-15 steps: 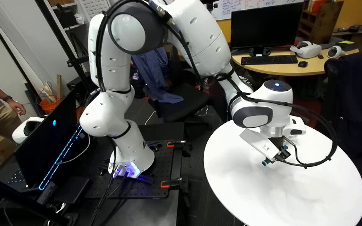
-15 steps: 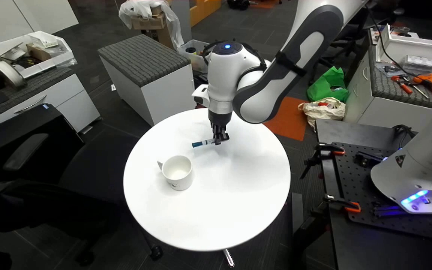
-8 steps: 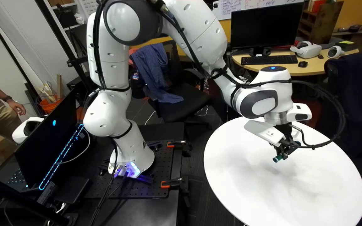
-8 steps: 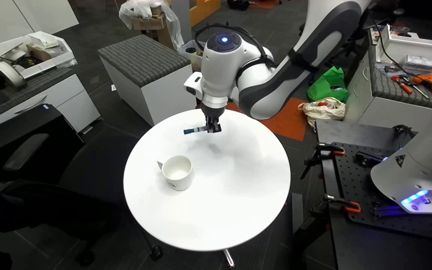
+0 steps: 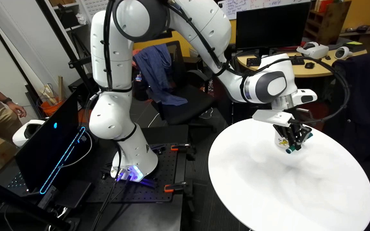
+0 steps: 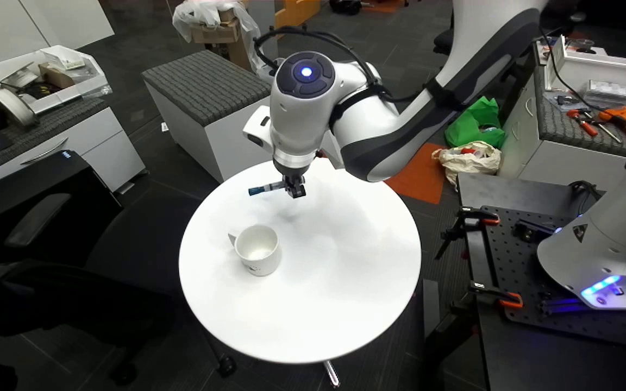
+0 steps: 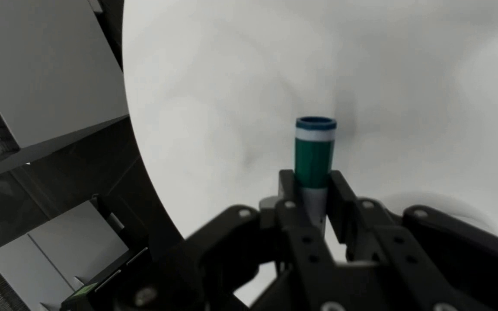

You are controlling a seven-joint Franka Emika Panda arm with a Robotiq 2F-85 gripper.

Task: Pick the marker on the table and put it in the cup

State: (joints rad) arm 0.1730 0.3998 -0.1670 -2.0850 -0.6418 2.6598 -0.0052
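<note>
My gripper (image 7: pixel 311 181) is shut on the marker (image 7: pixel 314 162), which has a green band and a blue end. In an exterior view the gripper (image 6: pixel 295 187) holds the marker (image 6: pixel 258 190) roughly level above the white round table (image 6: pixel 335 304), with one end sticking out to the left. The pale cup (image 6: pixel 264 265) stands upright on the table, nearer that camera and apart from the marker. In another exterior view the cup (image 5: pixel 279 140) is partly hidden behind the gripper (image 5: pixel 295 143). In the wrist view I cannot make the cup out for certain.
A tan desk (image 5: pixel 307 73) with a monitor (image 5: pixel 271 29) stands behind the table. A dark chair (image 5: pixel 361 106) is close to the table's edge. A grey-topped cabinet (image 6: pixel 210 87) stands behind the table in an exterior view. The robot's base is on a black bench (image 6: pixel 514 347).
My gripper has lifted the marker from low near the table and carried it left in an exterior view. The wrist has tilted. The cup has not moved.
</note>
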